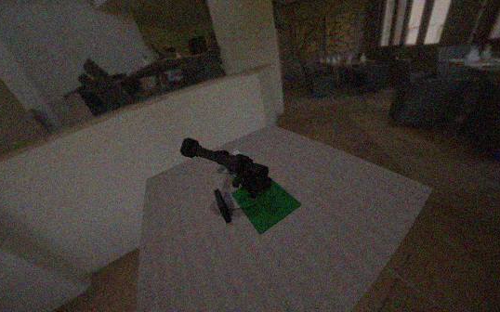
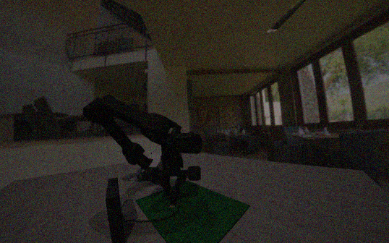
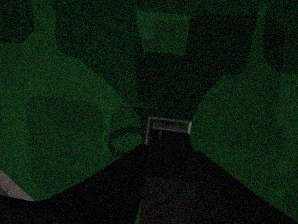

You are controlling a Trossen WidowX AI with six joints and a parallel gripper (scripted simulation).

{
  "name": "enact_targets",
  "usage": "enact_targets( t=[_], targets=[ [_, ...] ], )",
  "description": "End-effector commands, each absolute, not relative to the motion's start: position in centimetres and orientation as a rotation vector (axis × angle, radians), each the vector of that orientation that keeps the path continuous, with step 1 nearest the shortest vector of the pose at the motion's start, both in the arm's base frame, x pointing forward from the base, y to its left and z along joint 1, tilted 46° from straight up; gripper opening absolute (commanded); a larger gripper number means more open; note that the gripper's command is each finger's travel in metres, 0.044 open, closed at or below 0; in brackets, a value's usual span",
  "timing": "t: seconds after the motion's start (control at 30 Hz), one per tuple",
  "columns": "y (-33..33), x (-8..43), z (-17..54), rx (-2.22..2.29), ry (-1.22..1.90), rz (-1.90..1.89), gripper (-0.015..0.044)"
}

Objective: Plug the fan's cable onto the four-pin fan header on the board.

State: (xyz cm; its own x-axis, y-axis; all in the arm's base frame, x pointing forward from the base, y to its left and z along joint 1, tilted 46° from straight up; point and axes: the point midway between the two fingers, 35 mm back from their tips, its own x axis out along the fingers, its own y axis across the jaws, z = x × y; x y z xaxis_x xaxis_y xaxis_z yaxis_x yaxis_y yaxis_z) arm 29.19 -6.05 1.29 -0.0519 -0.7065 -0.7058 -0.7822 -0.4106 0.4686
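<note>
Bending down over the green board [image 1: 277, 209] [image 2: 203, 217] [image 3: 60, 135], the dark arm [image 1: 221, 159] [image 2: 134, 117] raises its elbow and points its gripper [image 1: 254, 196] [image 2: 173, 202] [image 3: 168, 156] downward. The fan [image 1: 223, 205] [image 2: 114, 210] stands upright beside the board, its lower edge cut off in the exterior view. The fingers are clamped on the cable's plug [image 3: 172, 141], a dark shape at the pale-outlined header [image 3: 170, 119]; its seating is too dark to tell.

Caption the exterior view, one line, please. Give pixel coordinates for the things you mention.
Dim room: the arm's tool [image 2: 173, 203] reaches down over a green board [image 2: 210, 213], beside an upright dark fan [image 2: 114, 211].
</note>
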Motion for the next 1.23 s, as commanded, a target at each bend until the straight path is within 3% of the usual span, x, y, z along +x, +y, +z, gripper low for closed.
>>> enact_targets(
  t=[0.0,0.33,0.8,1.07,1.2],
  targets=[
    [-6.4,29.1,1.0,-2.104,1.667,1.485,0.0000],
    [-6.1,29.2,1.3,-2.107,1.660,1.480,0.0260],
    [-1.9,29.4,4.9,-2.103,1.663,1.487,0.0260],
    [4.7,22.0,-1.1,-2.099,1.659,1.493,0.0260],
    [4.8,21.8,-1.2,-2.100,1.660,1.492,0.0260]
  ],
)
